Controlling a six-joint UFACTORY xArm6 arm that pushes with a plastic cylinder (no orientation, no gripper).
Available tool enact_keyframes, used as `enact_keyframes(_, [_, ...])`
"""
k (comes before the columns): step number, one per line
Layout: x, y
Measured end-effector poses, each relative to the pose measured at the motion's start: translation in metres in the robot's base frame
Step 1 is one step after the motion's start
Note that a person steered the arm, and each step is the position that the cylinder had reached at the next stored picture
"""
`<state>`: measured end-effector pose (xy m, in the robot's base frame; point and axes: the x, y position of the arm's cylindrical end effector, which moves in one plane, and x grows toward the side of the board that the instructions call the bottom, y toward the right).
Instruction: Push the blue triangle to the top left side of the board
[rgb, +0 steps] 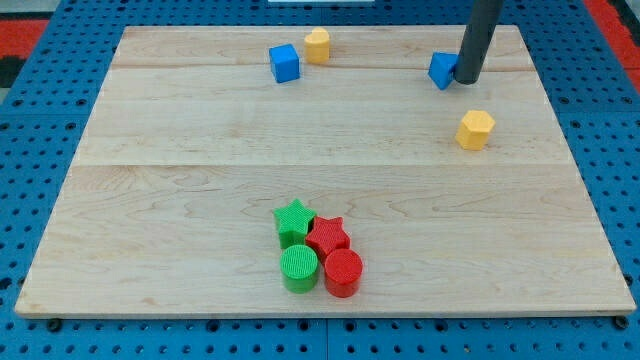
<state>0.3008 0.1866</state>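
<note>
The blue triangle (441, 69) lies near the top right of the wooden board (200, 200). My tip (467, 79) is down on the board right beside it, touching its right side. The rod rises from there to the view's top edge. A blue cube (284, 63) sits at the top middle-left, with a yellow block (317, 45) just to its upper right.
A yellow hexagon block (475, 130) lies below my tip on the right. A cluster sits at the bottom middle: green star (293, 221), red star (328, 237), green cylinder (298, 268), red cylinder (343, 272). Blue pegboard surrounds the board.
</note>
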Motion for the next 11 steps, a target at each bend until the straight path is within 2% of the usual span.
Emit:
enact_keyframes(2, [-0.007,-0.009])
enact_keyframes(4, [-0.034,-0.019])
enact_keyframes(7, [-0.047,-0.072])
enact_keyframes(11, [-0.085,-0.071])
